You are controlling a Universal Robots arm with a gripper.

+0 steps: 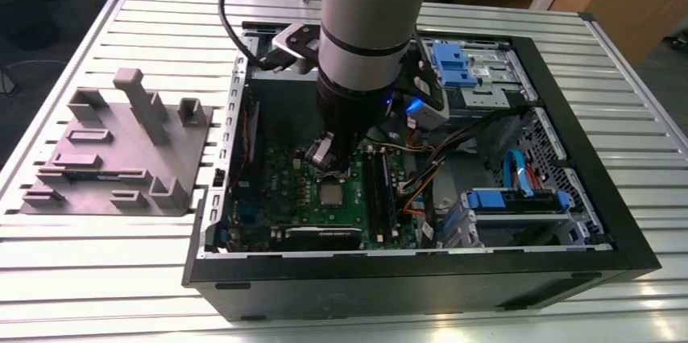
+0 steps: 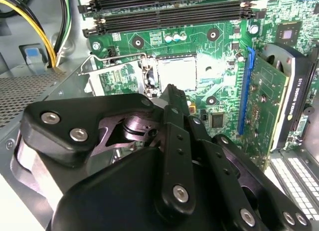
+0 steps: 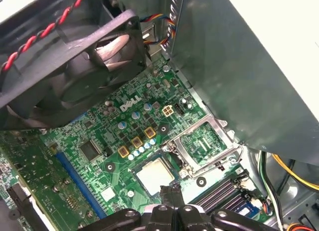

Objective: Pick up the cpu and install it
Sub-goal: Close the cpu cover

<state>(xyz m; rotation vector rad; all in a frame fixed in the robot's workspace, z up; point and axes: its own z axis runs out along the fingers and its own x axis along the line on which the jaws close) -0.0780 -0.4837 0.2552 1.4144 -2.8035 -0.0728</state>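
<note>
Cpu: seated flat in its socket on the green circuit board.
Small silvery square chip, lying level in the socket, with the shiny socket frame hinged open just beside it. The gripper is close over the chip's edge, fingers pressed together and holding nothing; whether it touches the chip cannot be told. The board lies inside an open computer case on a slatted table. A grey fixture stands well apart at the exterior view's left.
</note>
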